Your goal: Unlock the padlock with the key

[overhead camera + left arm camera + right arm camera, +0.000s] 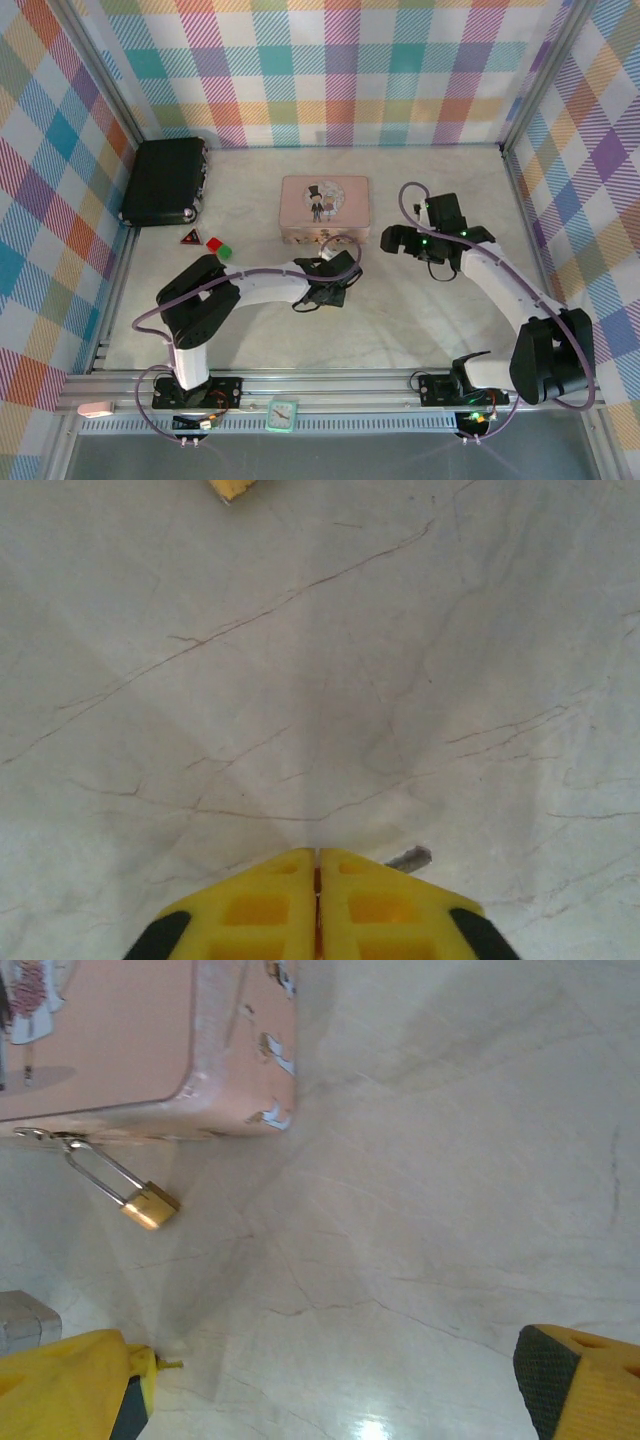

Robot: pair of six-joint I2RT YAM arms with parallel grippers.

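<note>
Left gripper (317, 858) closed, key (408, 859) tip beside it, right gripper (335, 1385) wide open, empty, padlock (150, 1206) nearby

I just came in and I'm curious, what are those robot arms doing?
They are working on opening a tiny padlock that hangs on the pink tin. The left gripper, fingers together, is down at the table by the key. The right gripper is wide open near the padlock.

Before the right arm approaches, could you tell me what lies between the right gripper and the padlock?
Nothing: in the right wrist view, bare table separates the open right gripper from the padlock hooked on the pink tin.
</note>
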